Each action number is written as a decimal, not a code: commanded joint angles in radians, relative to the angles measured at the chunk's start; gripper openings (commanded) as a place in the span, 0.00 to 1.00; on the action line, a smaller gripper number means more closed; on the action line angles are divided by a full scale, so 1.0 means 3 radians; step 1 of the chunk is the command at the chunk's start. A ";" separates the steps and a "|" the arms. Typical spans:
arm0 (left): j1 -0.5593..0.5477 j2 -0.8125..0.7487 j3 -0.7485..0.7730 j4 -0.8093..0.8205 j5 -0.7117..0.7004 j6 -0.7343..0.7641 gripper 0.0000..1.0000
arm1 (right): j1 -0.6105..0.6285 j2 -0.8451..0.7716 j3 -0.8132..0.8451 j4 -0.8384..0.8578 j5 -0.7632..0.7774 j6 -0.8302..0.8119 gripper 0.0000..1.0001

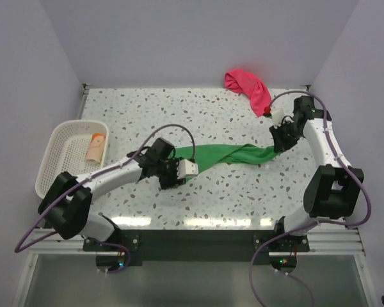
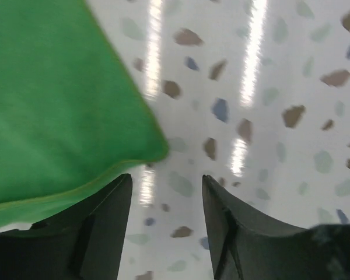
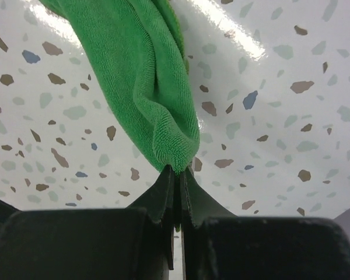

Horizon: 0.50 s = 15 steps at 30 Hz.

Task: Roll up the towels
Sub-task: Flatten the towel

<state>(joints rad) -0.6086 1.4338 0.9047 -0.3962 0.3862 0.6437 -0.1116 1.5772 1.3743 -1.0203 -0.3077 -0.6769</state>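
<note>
The green towel (image 1: 227, 155) lies stretched in a long band across the middle of the table. My right gripper (image 3: 178, 169) is shut on its right end (image 3: 163, 116), and in the top view that gripper (image 1: 279, 146) is raised above the table. My left gripper (image 2: 166, 186) is open at the towel's left end, with only bare table between its fingers. The towel's corner (image 2: 76, 105) lies just beyond and over the left fingertip (image 2: 114, 198). From above, the left gripper (image 1: 168, 176) covers that end. A pink-red towel (image 1: 246, 86) lies crumpled at the back right. A rolled peach towel (image 1: 97, 147) sits in the basket.
The white mesh basket (image 1: 54, 153) stands at the table's left edge, beside my left arm. Pale walls close in the table on the left, back and right. The speckled tabletop (image 1: 179, 115) stretches behind the green towel.
</note>
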 commanded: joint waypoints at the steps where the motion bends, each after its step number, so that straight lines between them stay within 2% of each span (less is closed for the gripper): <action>1: -0.0231 -0.0238 -0.0316 -0.0356 -0.0061 0.0584 0.58 | 0.0004 -0.0088 -0.0264 0.0159 0.0135 -0.0187 0.01; 3: -0.0231 -0.0351 -0.0275 -0.0393 -0.0040 0.0514 0.66 | -0.0001 -0.0123 -0.0342 0.0184 0.0182 -0.0218 0.00; 6: -0.0109 -0.0336 0.0000 -0.0484 -0.0025 0.0447 0.67 | 0.0004 -0.0149 -0.0378 0.0236 0.0228 -0.0213 0.00; 8: 0.0126 -0.0199 0.0240 -0.0591 0.0209 0.0502 0.67 | 0.0004 -0.0149 -0.0373 0.0261 0.0248 -0.0152 0.00; 11: 0.0275 0.0011 0.0420 -0.0673 0.0404 0.0722 0.66 | 0.0004 -0.0134 -0.0342 0.0261 0.0233 -0.0116 0.00; 12: 0.0280 0.0057 0.0441 -0.0755 0.0466 0.0935 0.84 | 0.0004 -0.0134 -0.0327 0.0256 0.0233 -0.0106 0.00; 13: 0.0275 0.0119 0.0436 -0.0821 0.0633 0.1353 0.94 | 0.0004 -0.0129 -0.0322 0.0246 0.0213 -0.0106 0.00; 15: 0.0280 0.0109 0.0385 -0.0827 0.0757 0.1662 0.95 | -0.0001 -0.0119 -0.0291 0.0200 0.0182 -0.0116 0.00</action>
<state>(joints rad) -0.5209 1.4456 1.0229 -0.5720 0.4866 0.9154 -0.1116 1.5768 1.2564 -0.9684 -0.2516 -0.7113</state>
